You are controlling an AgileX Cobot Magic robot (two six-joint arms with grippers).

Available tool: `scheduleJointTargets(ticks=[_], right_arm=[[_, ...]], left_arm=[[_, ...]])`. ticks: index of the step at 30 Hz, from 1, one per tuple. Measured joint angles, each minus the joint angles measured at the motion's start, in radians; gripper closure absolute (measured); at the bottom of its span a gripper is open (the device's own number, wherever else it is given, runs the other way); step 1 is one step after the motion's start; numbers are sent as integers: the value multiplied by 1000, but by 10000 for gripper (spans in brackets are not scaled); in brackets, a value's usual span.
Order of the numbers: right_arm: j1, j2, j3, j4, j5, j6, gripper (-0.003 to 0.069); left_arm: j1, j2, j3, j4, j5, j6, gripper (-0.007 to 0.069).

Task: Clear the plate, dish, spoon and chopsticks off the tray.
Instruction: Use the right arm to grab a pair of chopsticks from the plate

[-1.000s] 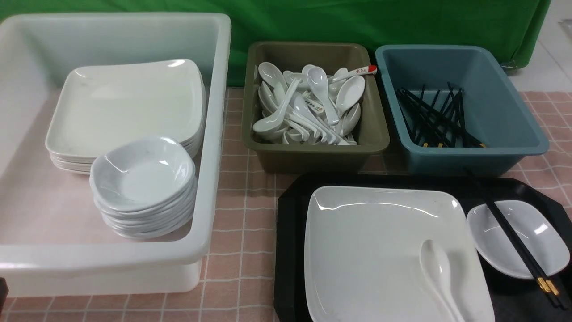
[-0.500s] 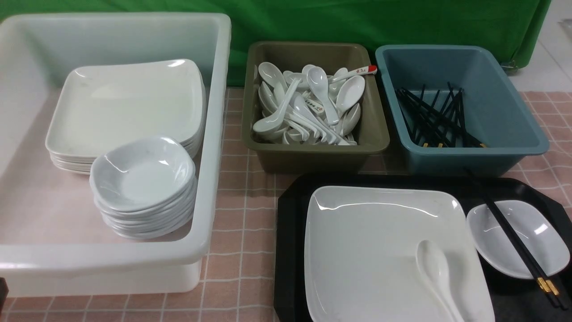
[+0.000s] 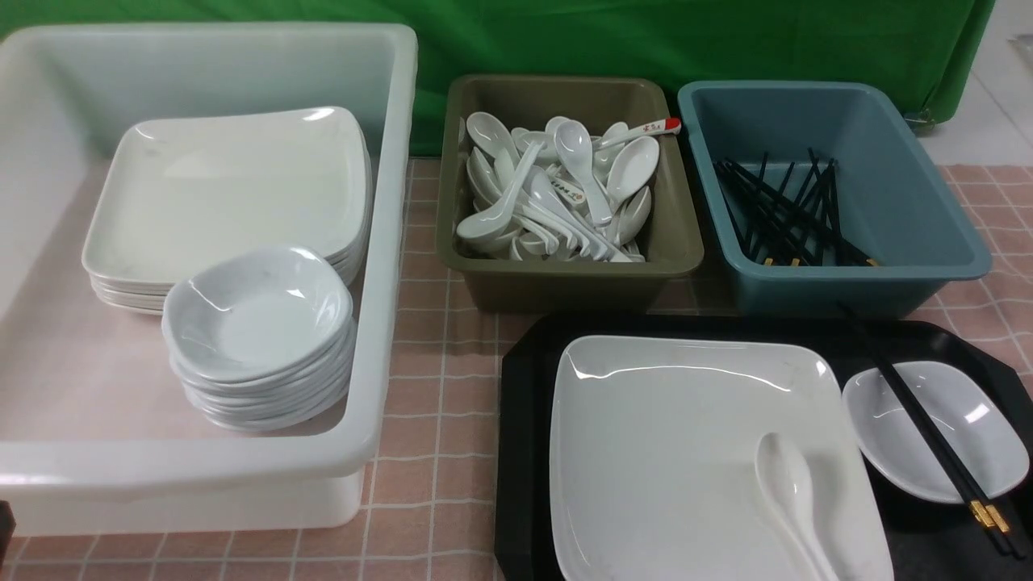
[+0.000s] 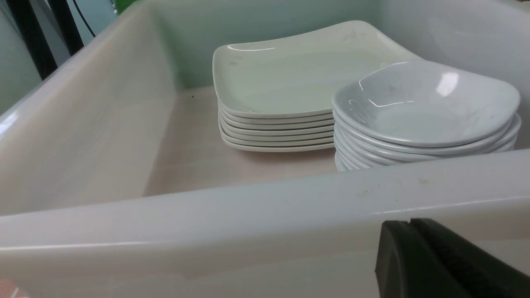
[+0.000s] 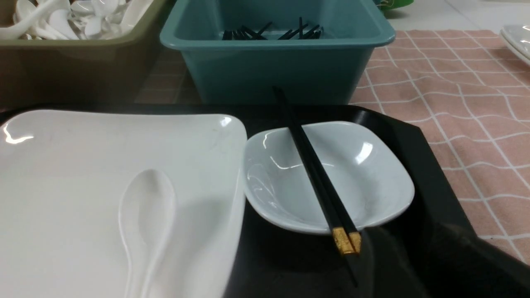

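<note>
Front view sets the tray (image 3: 524, 452) near the robot, on its right, with every item on it: the plate (image 3: 686, 452) fills most of it, the spoon (image 3: 787, 484) lies on the plate's near right part with its bowl pointing away, and the dish (image 3: 912, 436) sits just beside the plate with the chopsticks (image 3: 928, 428) laid across it.

All of it looks hard, glossy and slippery. The chopsticks are probably light and prone to rolling, so the best hold is likely mid-length, where the dish's rim lifts them clear. The wide plate would call for a pinch on its raised edge.

Right wrist view shows what the front misses: the gold-banded ends overhang the dish's near rim. The right gripper (image 5: 455, 265) is only a dark blur there, but it stands part open.

Left wrist view shows the left gripper (image 4: 410, 231), pressed closed and empty, outside the white tub (image 4: 248, 215). Inside are the stacked plates (image 4: 290, 74) and stacked dishes (image 4: 422, 103).
</note>
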State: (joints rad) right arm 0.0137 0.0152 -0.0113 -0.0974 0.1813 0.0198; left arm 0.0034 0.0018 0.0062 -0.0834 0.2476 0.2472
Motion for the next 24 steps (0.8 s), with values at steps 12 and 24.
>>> scheduleJointTargets(ticks=[12,24], right_arm=[[0,0,0,0,0,0,417],[0,0,5,137,-52,163,417]], left_arm=[[0,0,0,0,0,0,603],[0,0,0,0,0,0,603]])
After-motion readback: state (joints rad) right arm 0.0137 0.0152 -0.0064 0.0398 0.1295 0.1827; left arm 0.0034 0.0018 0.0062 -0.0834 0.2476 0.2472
